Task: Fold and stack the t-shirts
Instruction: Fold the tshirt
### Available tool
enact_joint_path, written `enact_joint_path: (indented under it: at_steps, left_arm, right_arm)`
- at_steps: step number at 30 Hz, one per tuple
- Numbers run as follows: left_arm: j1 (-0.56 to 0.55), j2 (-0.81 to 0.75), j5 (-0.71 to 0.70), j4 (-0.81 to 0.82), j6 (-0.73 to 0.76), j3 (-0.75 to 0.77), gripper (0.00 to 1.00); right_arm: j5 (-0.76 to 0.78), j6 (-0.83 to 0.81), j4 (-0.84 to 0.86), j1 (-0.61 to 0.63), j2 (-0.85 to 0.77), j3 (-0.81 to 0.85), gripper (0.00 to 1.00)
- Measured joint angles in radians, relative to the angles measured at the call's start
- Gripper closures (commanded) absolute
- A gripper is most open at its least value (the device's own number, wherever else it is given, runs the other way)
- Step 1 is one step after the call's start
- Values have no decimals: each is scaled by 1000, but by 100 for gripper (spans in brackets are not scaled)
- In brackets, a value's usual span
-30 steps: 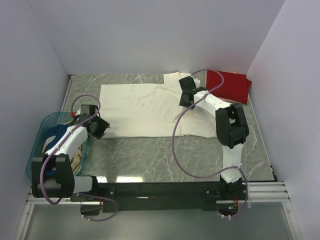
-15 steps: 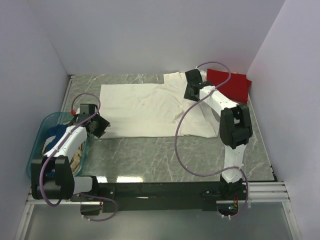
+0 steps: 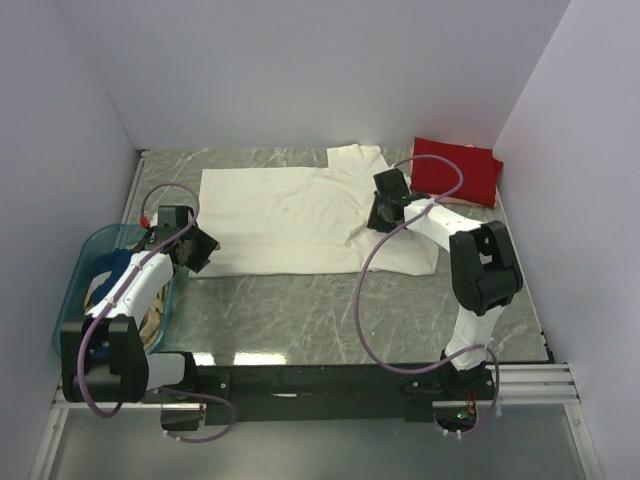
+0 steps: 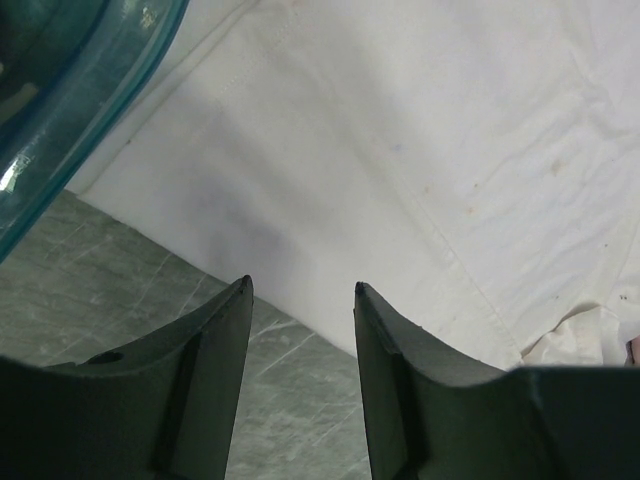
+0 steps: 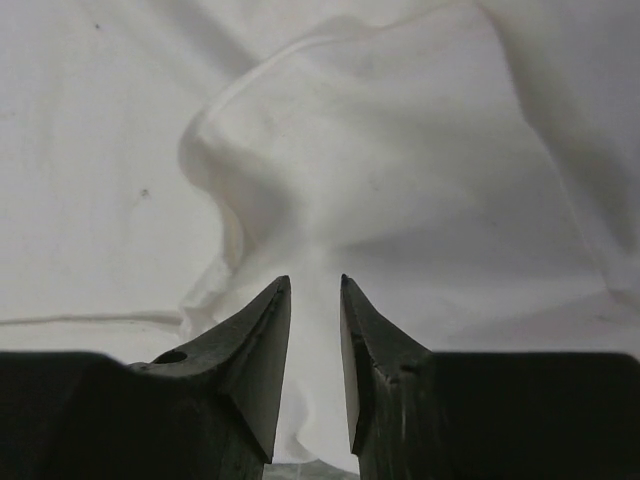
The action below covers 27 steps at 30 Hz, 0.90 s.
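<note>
The cream-white t-shirt (image 3: 285, 215) lay spread open and unfolded across the middle of the counter (image 3: 300, 310), thin matte cotton, mostly flat, with faint specks and a stitched hem, its sleeve end rumpled toward 3 o'clock. The right end effector (image 5: 314, 285) was just above that cloth near the sleeve, its fingers slightly apart, holding nothing. At 1 o'clock a red t-shirt (image 3: 458, 172) sat folded into a neat, thick rectangle, so by my reading one shirt was done and the stack barely begun. The left end effector (image 4: 300, 285) was released, its dark fingers apart over the shirt's 8 o'clock hem corner, holding nothing. Just beside it stood the teal plastic basket (image 3: 72, 285), glossy and translucent, holding a dark blue t-shirt (image 3: 118, 263) and a tan t-shirt (image 3: 150, 318) bunched together, all left to fold. The counter was grey veined stone, faintly shiny.
</note>
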Motion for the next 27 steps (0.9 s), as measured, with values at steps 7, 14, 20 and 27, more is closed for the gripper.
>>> enact_joint_path:
  at_steps: [7,14,20,27]
  left_arm:
    - [0,0,0,-3,0,0,50]
    - [0,-3,1,-3,0,0,50]
    - [2,-8,3,2,-2,0,50]
    - [2,-10,17,21,-13,-13,48]
  right_arm:
    - [-98,11,13,28,134,131,66]
    - [-201,25,0,32,281,306,58]
    - [-213,21,-11,28,291,306,46]
    - [-245,34,27,-88,-2,10,45]
